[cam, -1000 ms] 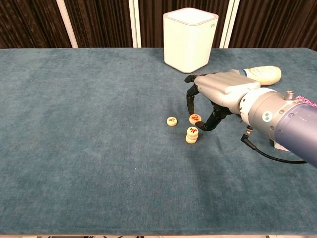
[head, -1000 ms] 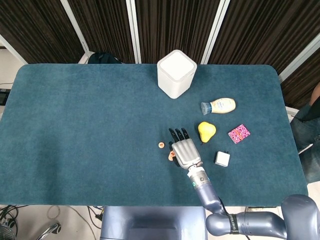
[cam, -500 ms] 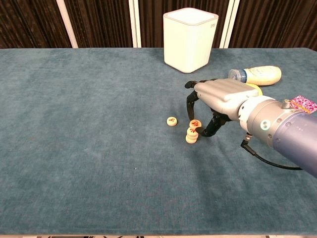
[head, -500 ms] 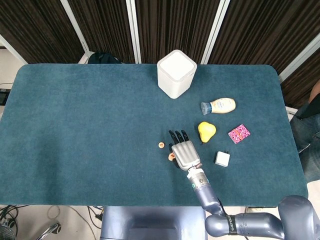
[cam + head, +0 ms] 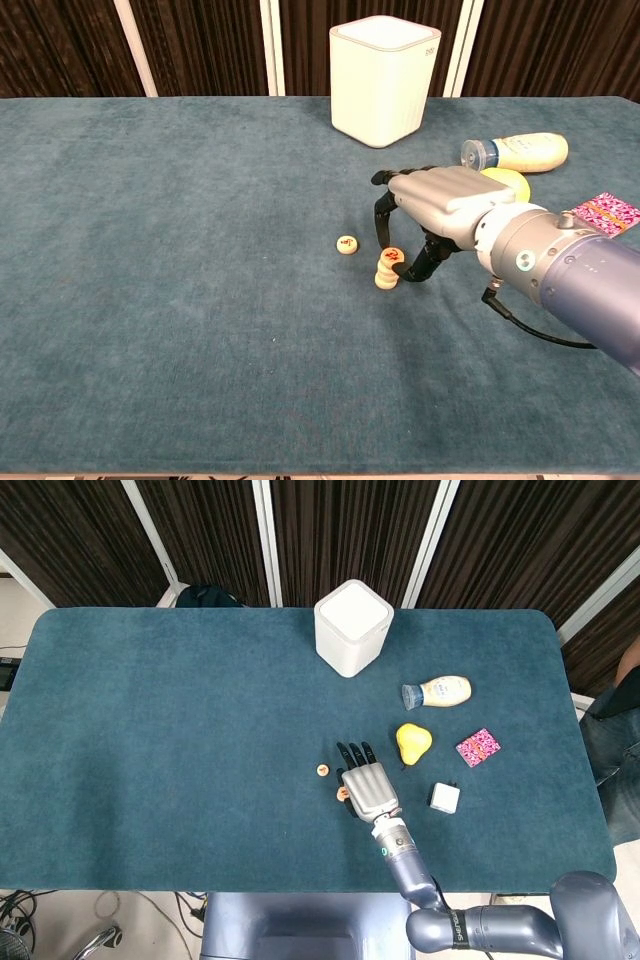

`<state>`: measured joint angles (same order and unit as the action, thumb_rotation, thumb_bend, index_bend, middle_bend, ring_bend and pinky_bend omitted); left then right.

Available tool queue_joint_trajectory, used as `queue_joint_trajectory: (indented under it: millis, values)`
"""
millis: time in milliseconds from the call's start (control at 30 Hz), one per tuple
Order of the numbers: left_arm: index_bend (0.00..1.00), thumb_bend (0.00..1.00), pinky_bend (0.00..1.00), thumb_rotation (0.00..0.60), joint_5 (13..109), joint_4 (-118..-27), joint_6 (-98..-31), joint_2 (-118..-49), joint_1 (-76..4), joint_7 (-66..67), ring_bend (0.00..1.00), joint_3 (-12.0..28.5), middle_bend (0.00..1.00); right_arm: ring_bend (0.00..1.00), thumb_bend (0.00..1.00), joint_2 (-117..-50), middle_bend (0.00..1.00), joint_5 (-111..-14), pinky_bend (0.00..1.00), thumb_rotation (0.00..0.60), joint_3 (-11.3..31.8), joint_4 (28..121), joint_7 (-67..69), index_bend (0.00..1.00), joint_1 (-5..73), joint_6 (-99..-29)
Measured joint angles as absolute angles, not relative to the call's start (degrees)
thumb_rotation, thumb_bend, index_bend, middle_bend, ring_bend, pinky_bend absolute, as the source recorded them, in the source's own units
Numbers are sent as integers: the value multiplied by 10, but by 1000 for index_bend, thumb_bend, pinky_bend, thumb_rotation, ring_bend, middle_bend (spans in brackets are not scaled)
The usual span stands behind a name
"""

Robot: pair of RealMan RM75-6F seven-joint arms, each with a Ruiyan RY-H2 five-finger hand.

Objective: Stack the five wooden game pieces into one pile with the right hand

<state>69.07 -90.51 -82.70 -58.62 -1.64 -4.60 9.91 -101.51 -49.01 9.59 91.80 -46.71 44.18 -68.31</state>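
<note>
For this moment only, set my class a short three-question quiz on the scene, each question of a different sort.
1. True or false: the right hand holds a piece above the pile.
2. How many pieces lie alone, apart from the pile?
3. Which stands furthest back on the table: A) white container, B) bottle, C) pink card?

Key: 1 true; 2 one, the single piece; 3 A.

Right robot hand [image 5: 432, 205] hangs palm down, fingers [image 5: 381, 212] curled downward.
</note>
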Motion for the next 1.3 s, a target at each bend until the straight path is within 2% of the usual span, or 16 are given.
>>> queue_joint_trajectory:
  millis: [1300]
  values:
    - [48,153,95,600,690,-905,-827,-587,-16,-44,0,99,0,0,441,-1025,0,-479,0,600,102,906,-477,461,445,-679]
